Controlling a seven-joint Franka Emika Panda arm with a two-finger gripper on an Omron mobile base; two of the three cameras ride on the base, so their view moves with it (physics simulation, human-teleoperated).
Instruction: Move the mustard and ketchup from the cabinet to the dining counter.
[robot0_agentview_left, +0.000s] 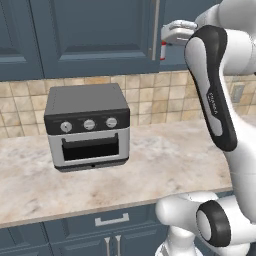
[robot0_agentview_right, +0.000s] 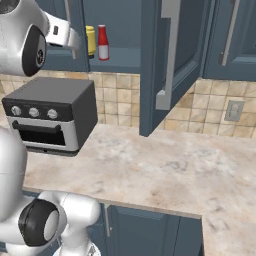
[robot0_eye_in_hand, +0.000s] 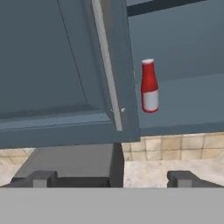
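Here, the ketchup (robot0_eye_in_hand: 149, 86) stands upright beside the mustard (robot0_agentview_right: 90, 40) on the open cabinet (robot0_agentview_right: 165, 65) shelf; from your spread, empty end effector (robot0_eye_in_hand: 111, 178), it lies ahead, slightly right and higher.

My arm (robot0_agentview_left: 220, 95) is white with dark joints, and my jaws end in small dark tips. The cabinet (robot0_agentview_right: 155, 60) before me is dark blue-grey with long silver bar handles. Inside, the ketchup (robot0_eye_in_hand: 149, 86) is red with a pale cap and white label band, and the mustard (robot0_agentview_right: 90, 40) is yellow. The toaster oven (robot0_agentview_left: 87, 125) is black and silver. The desk (robot0_agentview_left: 165, 165) is beige marble-look; the wall tiles (robot0_agentview_right: 200, 107) are tan.
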